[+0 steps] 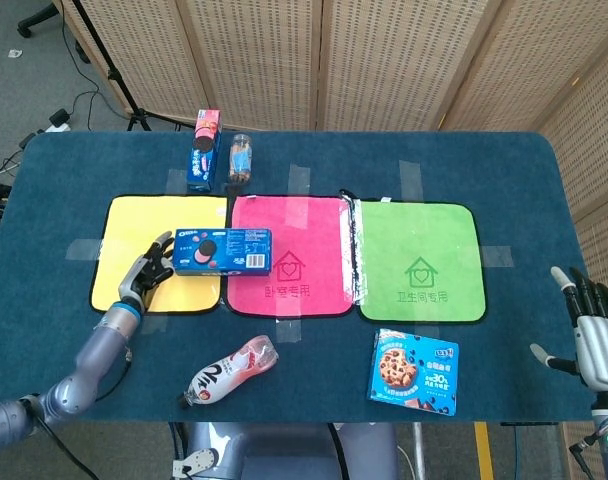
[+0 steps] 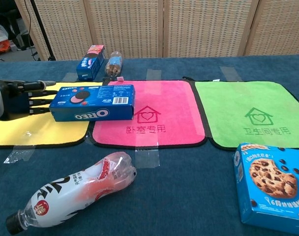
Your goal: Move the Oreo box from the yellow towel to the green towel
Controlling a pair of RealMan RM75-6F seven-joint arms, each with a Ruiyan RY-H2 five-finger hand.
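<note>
The blue Oreo box (image 1: pixel 222 250) (image 2: pixel 93 102) lies lengthwise across the seam between the yellow towel (image 1: pixel 134 225) (image 2: pixel 36 130) and the pink towel (image 1: pixel 304 285) (image 2: pixel 162 105). My left hand (image 1: pixel 146 272) (image 2: pixel 16 98) pushes against its left end with its fingertips. The box is not lifted off the cloth. The green towel (image 1: pixel 419 260) (image 2: pixel 248 113) lies bare to the right of the pink one. At the table's right front corner my right hand (image 1: pixel 589 335) hangs open, holding nothing, and it is outside the chest view.
A plastic bottle (image 1: pixel 234 370) (image 2: pixel 73 191) lies on its side near the front edge. A blue cookie box (image 1: pixel 414 370) (image 2: pixel 272 184) lies in front of the green towel. A small box (image 1: pixel 202 150) (image 2: pixel 90 62) and a small bottle (image 1: pixel 240 158) (image 2: pixel 114 63) lie behind the towels.
</note>
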